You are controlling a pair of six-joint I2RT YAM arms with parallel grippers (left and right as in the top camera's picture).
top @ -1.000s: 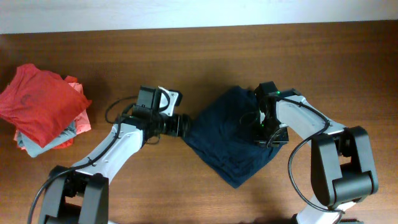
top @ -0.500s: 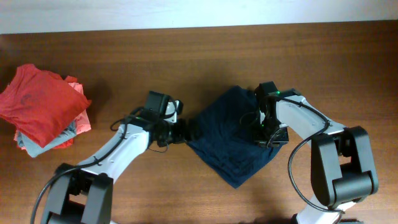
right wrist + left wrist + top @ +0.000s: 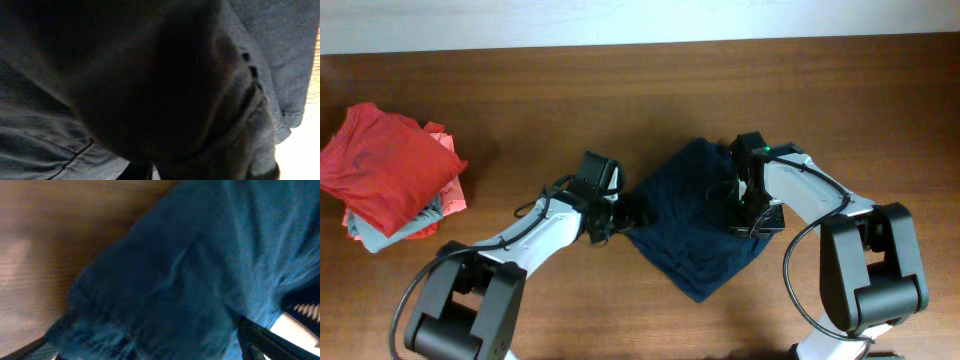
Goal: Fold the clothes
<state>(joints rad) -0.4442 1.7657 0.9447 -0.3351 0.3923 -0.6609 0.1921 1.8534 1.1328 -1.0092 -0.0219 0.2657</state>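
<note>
**Operator:** Where's the garment?

**Spotter:** Your navy garment point(image 3: 695, 225) lies crumpled on the wooden table point(image 3: 620, 90), right of centre. It is turned like a diamond between your 2 arms. The red, coral and grey-blue stack point(image 3: 390, 175) sits well apart, at the far left edge.

**Operator:** Are the jaws on it?

**Spotter:** Your left gripper point(image 3: 626, 212) touches the cloth's left corner, but from overhead its fingertips merge with the dark fabric. Your left wrist camera is blurred and nearly filled with blue cloth. Only dark slivers of finger show at the bottom corners, so I cannot tell you whether that jaw is clenched or released. Your right gripper point(image 3: 744, 206) is down on the garment's right half, with its fingers hidden under the wrist body. Your right wrist camera gives you only shadowed folds and a hem close against the lens, so I cannot tell there either.
</note>
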